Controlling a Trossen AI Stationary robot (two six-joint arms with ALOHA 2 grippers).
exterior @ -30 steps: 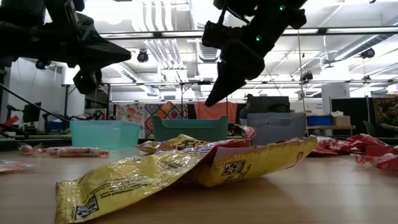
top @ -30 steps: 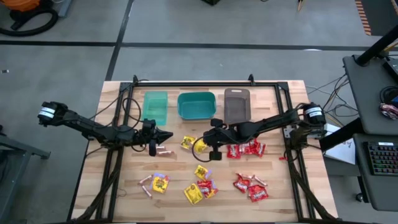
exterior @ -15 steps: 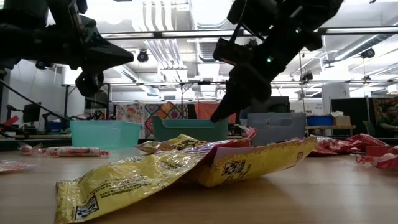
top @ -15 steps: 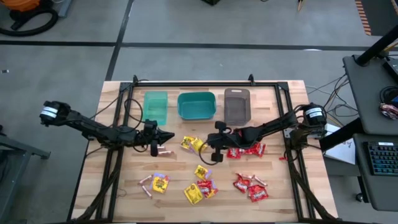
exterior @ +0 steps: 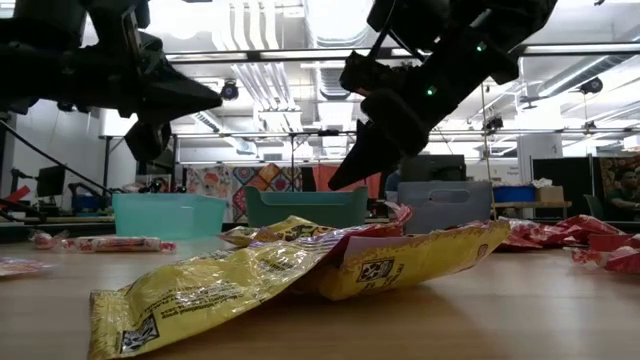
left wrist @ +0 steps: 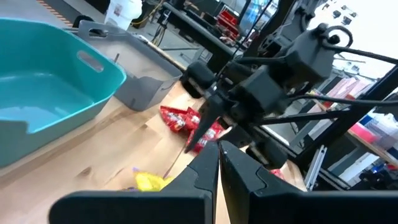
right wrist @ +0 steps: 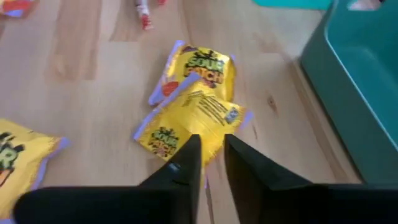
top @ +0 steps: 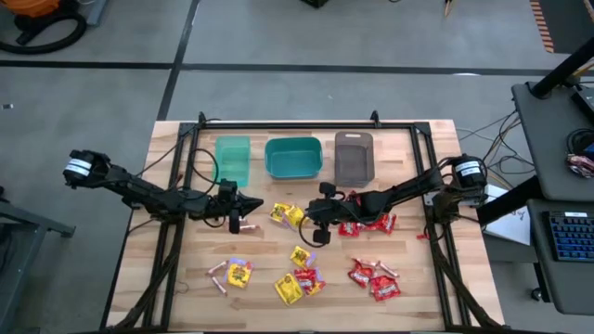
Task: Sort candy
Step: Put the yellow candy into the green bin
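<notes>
Above yellow packets (right wrist: 189, 106) mid-table (top: 186, 278), right pincer (right wrist: 211, 152) hovers, fingers slightly parted, empty. Left pincer (left wrist: 217, 163) closed, empty, near pinkish sticks (top: 246, 225).

The light wooden plank surface (top: 186, 297) carries three open bins in a row along its far edge: a light green plastic bin (top: 233, 158), a teal plastic bin (top: 293, 157) and a grey-brown plastic bin (top: 353, 157). Nearer the front lie scattered shiny red candy packets (top: 373, 278), yellow candy packets (top: 287, 215) and thin pinkish-tan candy sticks (top: 217, 270).
</notes>
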